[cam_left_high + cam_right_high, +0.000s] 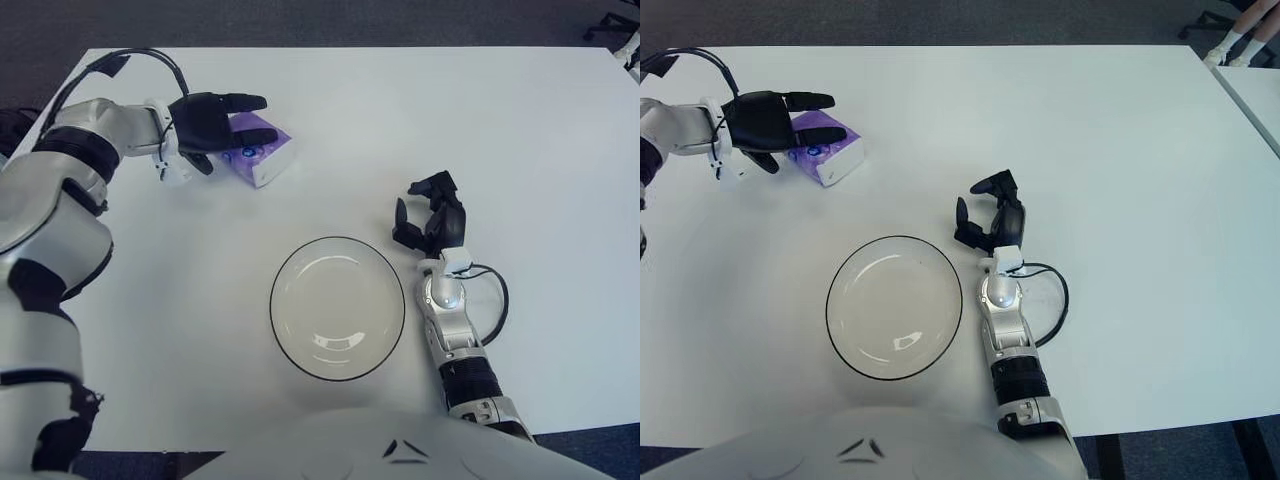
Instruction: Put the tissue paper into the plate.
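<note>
Tissue paper [256,153]: one small purple-and-white pack, lying flat on the white worktop [420,120], directly under and just beyond the fingertips of the left hand. Not lifted; its near edge is covered by the hand, the far white end shows clear.

Left hand [208,122]: black, three-fingered, reaching in from the side with the palm facing the pack. Fingers spread apart and extended, one long finger above the pack's far side, the other long one over its top, so that the pack sits beneath them. Whether any finger touches the wrapper cannot be told. The spread reads as a pre-grasp posture: wide enough to bracket the pack before closing.

Plate [337,307]: clear, dark-rimmed, round, holding nothing, well apart from the left hand, toward the robot's body and to that hand's right. Its placement leaves an open, unobstructed run across the worktop from pack to plate.

Right hand [430,222]: idle, showing just beside the plate, on its right side, fingers curled inward and holding nothing. A thin cable loops beside its forearm.

Task status, judged: grasp not yet made; carry and release both remain.
</note>
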Available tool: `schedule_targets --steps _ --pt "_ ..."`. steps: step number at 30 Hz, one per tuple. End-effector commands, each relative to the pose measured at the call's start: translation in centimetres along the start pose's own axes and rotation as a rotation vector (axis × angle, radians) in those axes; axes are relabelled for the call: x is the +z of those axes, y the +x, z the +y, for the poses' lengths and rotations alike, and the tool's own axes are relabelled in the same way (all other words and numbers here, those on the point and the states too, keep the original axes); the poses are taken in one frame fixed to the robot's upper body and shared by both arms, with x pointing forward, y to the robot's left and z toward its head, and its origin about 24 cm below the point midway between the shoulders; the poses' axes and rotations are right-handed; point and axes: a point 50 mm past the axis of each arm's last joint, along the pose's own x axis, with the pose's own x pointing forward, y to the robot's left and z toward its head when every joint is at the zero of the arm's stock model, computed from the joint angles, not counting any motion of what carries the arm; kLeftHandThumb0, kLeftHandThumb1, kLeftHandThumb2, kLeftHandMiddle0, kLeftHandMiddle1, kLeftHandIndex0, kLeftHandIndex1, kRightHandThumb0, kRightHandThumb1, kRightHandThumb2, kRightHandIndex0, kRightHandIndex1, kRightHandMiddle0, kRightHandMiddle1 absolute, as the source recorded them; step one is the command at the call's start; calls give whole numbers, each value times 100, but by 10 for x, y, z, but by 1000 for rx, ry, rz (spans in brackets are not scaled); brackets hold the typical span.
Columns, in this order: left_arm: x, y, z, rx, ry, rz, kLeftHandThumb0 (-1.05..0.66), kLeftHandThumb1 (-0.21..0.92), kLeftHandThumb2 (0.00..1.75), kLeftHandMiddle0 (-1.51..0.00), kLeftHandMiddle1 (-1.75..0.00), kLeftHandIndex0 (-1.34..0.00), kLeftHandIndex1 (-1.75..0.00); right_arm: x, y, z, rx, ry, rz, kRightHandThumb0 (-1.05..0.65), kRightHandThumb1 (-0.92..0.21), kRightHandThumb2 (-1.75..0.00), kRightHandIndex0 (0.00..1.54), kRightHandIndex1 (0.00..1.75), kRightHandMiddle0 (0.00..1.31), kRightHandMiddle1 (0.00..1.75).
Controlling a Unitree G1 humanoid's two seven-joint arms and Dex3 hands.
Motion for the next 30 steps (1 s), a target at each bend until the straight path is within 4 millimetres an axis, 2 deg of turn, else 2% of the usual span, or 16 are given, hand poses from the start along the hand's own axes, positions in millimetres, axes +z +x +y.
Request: schedule_targets --steps 1,12,19,30 --pt "14 5 -7 -2 -43 -17 -105 91 36 0 0 0 0 -41 -43 -21 -20 -111 219 -1 -38 -113 69 138 44 175" --pt "21 21 -3 29 -91 18 -105 90 33 0 0 0 0 -41 -43 -23 -32 -115 217 -1 -39 -112 67 138 43 175" --pt "19 33 6 55 -127 61 -105 91 34 0 0 0 0 -40 -43 -25 -33 -121 208 -1 -42 -109 67 138 41 175" --pt "15 40 16 111 -180 113 -105 91 32 0 0 0 0 -40 -43 -27 -33 -126 213 -1 -40 -111 68 138 42 175"
